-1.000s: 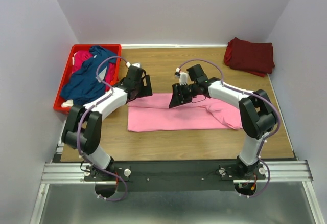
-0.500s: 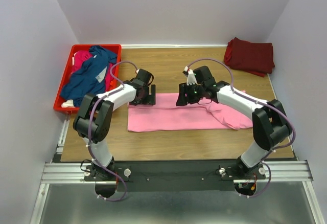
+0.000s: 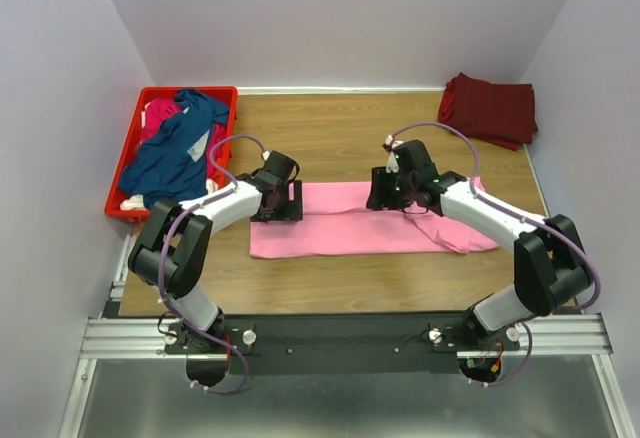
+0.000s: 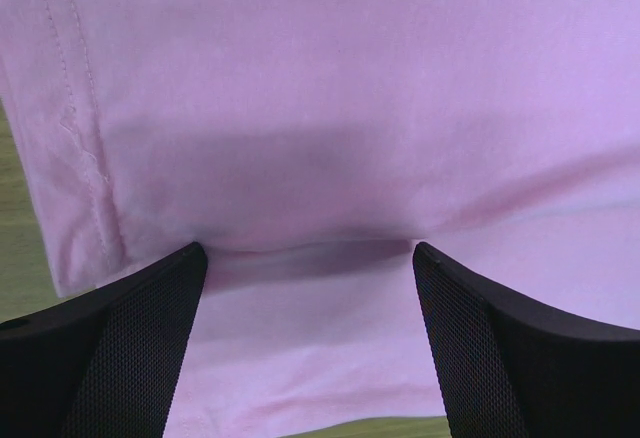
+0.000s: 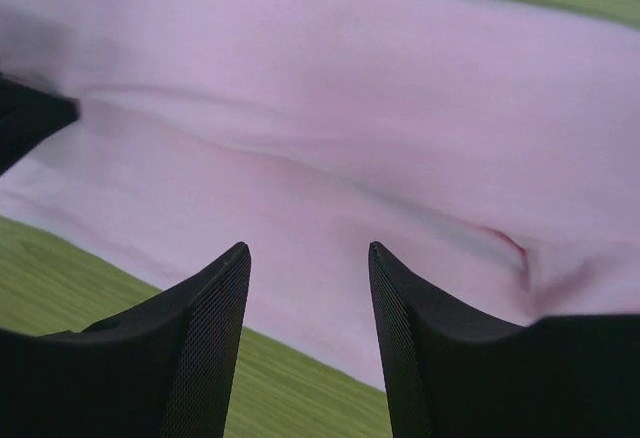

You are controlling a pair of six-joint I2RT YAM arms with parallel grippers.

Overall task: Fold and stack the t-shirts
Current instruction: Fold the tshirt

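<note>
Four shirts in view, and only the light pink t-shirt is out in the middle of the wooden table. It's lying flat as a long strip running left to right, with a looser bunched bit at its right end. Left gripper is down on the strip's left end, jaws spread about as wide as they go. From the wrist cam both mesh fingertips sit on the cloth near the stitched hem, with a shallow crease between them and nothing pinched. Right gripper is over the far edge of the strip, right of centre, jaws partway apart, pink cloth showing through the gap and nothing held. Can't tell if its tips actually touch the fabric. The dark maroon t-shirt sits folded in the far right corner, well apart from the pink one. The navy blue t-shirt is heaped over the magenta t-shirt inside the red crate at the far left
</note>
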